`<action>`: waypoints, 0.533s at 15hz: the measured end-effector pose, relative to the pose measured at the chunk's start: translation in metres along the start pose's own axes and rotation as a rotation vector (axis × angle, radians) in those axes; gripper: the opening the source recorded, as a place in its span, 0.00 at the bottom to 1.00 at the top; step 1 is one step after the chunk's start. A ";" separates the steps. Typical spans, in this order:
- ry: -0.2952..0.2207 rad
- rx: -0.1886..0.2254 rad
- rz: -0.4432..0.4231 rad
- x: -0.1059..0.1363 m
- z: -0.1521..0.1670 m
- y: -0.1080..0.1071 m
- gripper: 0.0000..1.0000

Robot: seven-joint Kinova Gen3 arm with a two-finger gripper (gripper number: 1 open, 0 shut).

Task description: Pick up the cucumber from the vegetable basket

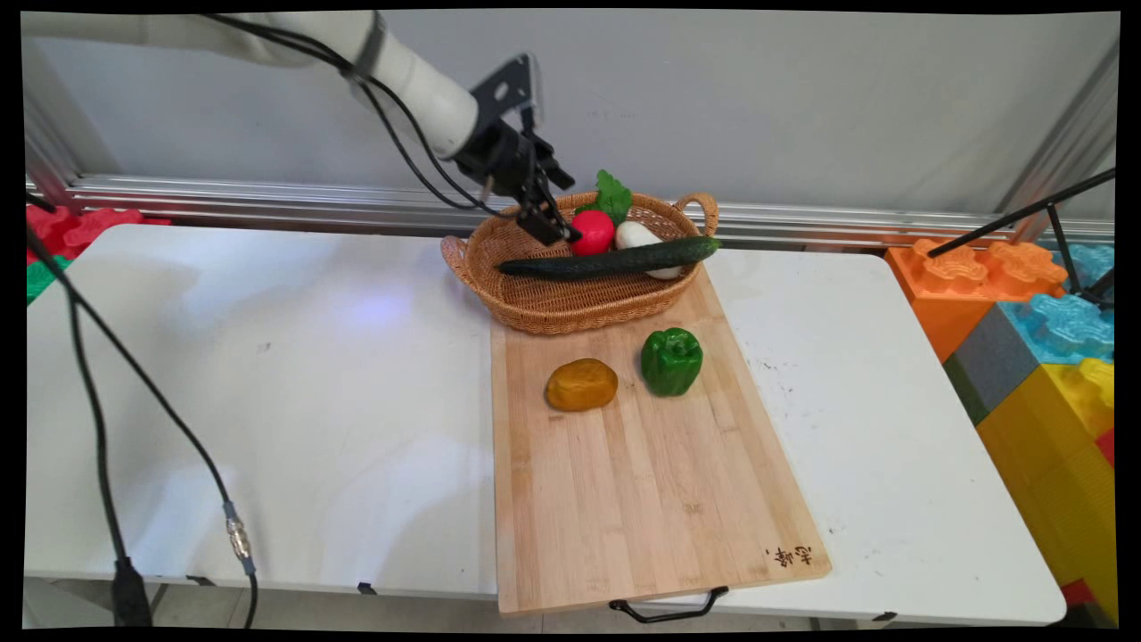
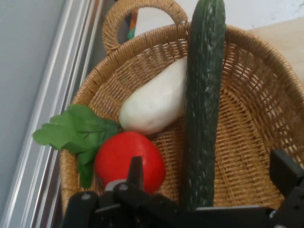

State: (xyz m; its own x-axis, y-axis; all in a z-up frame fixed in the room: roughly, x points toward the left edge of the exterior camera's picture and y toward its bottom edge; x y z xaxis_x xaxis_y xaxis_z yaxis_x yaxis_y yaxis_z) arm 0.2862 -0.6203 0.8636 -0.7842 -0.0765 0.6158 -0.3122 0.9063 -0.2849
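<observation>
**Robot hand hovers at a basket of vegetables**

The black hand (image 1: pixel 554 230) of a white arm reaches down into a woven basket (image 1: pixel 535 308) at the far end of a wooden cutting board (image 1: pixel 642 481) on a white desk (image 1: pixel 267 401). Its fingers stand spread apart and grip nothing; one fingertip (image 2: pixel 135 172) sits just in front of a red radish (image 2: pixel 124 159) with green leaves (image 2: pixel 76 130). Beside the radish lies a white vegetable (image 2: pixel 154 104), and a long cucumber (image 2: pixel 203 95) stretches across the basket, its end passing over the rim near one handle. On the board, well apart from the hand, a green pepper (image 1: pixel 671 360) stands next to an orange-brown bun-like item (image 1: pixel 581 384). Large toy bricks (image 1: pixel 1043 357) are stacked to the right of the desk.
</observation>
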 end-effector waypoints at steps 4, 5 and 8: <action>-0.019 -0.015 0.028 -0.004 0.038 -0.001 1.00; -0.023 -0.021 0.032 -0.005 0.047 0.000 1.00; -0.035 -0.036 0.043 -0.007 0.070 0.002 1.00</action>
State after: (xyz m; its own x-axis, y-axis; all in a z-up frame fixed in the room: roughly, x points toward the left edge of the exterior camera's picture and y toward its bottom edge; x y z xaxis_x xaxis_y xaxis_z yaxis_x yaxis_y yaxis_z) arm 0.2532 -0.6468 0.8073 -0.8149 -0.0507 0.5775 -0.2583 0.9235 -0.2835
